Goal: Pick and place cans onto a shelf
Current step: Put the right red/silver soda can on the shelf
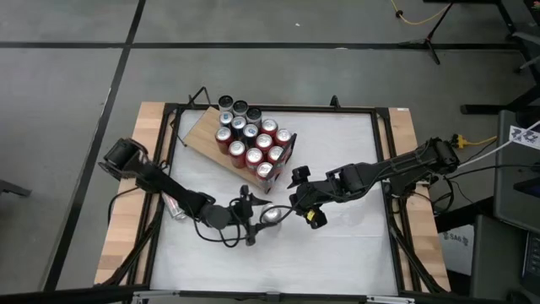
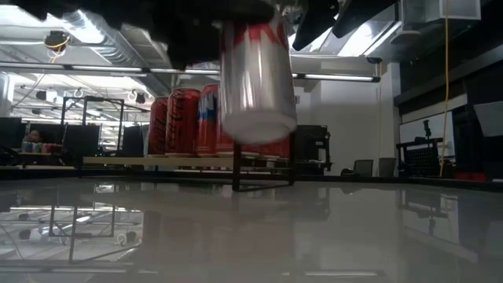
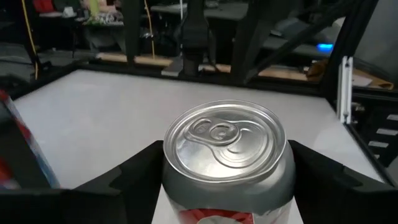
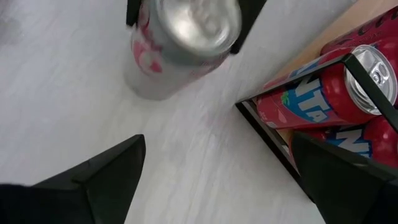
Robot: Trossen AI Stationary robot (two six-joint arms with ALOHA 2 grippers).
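High view looks straight down on a white worktop [image 1: 278, 245] with two dark arms meeting near its middle. The left hand [image 1: 268, 217] pinches a silver can [image 1: 272, 216] between its two fingers; the low view shows that can lifted clear of the worktop, hanging upright in the air, a grip by the sides that would let it be set down standing. The left wrist view shows the can's shiny top and pull tab between the two dark fingers [image 3: 134, 174], with red print just visible below.

The right hand [image 1: 305, 203] hovers just beside the held can with its fingers spread wide and nothing between them, apparently waiting.

The wooden shelf [image 1: 201, 131] lies at an angle toward the far side of the worktop, with a thin black frame at its near end. A cluster of cans [image 1: 251, 138], mostly red with a few silver-topped slim ones, stands packed together on it, so the held can is probably headed for the remaining bare board.

How far the lifted can hangs from the shelf is hard to judge. The left hand's grip is dark and cut off in the low view, and another object lying beside the left arm is a silver-and-red can on its side.
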